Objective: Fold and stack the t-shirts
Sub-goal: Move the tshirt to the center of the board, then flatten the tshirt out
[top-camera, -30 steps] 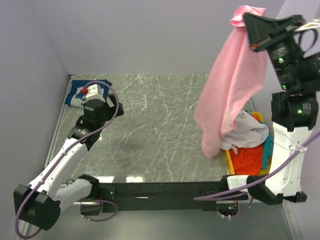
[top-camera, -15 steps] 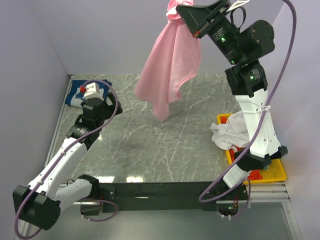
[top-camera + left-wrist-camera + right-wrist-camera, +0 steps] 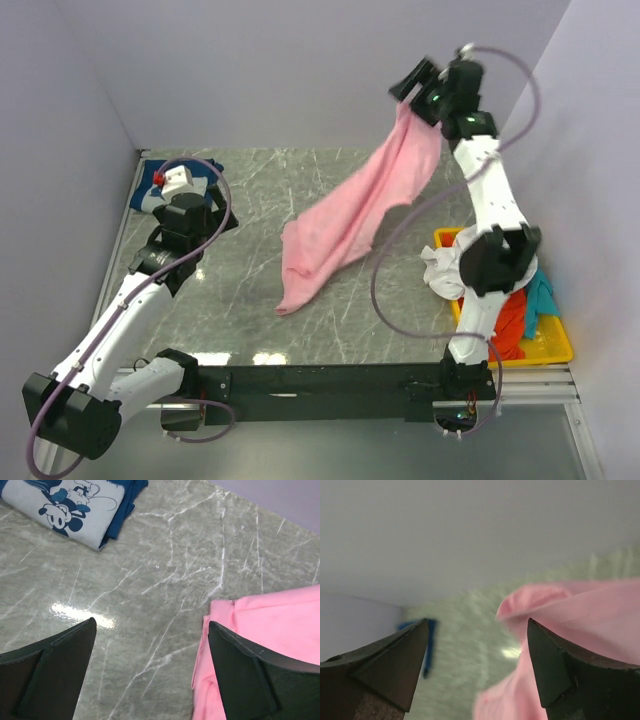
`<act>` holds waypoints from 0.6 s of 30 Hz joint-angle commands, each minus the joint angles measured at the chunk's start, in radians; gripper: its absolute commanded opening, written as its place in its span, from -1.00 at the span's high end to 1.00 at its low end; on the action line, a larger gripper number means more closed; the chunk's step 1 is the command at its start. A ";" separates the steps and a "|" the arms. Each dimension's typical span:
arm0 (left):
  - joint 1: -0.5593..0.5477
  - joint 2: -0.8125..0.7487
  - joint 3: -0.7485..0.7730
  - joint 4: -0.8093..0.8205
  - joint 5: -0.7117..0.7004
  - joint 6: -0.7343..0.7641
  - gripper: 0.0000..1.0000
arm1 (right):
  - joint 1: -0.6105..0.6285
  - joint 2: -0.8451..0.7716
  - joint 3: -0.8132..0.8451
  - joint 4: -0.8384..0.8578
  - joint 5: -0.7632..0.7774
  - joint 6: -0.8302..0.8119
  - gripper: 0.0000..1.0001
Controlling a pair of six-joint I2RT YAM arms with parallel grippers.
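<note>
Pink tee (image 3: 345, 220) seemingly loose by tool (image 3: 408, 85)

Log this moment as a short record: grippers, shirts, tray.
left gripper: open, empty, over grey marble table
right gripper: open, raised high
large light-pink cloth t-shirt: unfolded, slanting from right gripper down to the table
folded navy t-shirt with white print: far left corner
shallow yellow plastic tray: right side, holds crumpled pile of white, orange-red and teal t-shirts

Robot lab cell: plain lilac walls (image 3: 280, 70) box in a marbled table (image 3: 260, 200).
</note>
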 commanded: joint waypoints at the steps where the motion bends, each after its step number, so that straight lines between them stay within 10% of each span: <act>1: 0.001 0.016 -0.011 -0.018 0.005 0.002 -0.99 | 0.027 0.161 0.074 -0.373 0.006 -0.145 -0.72; 9: 0.000 0.155 -0.034 0.087 0.333 0.039 -0.98 | 0.111 -0.151 -0.620 -0.111 -0.011 -0.108 -0.70; 18: -0.021 0.301 -0.031 0.171 0.723 0.134 -0.61 | 0.121 -0.273 -0.940 -0.090 0.039 -0.050 -0.55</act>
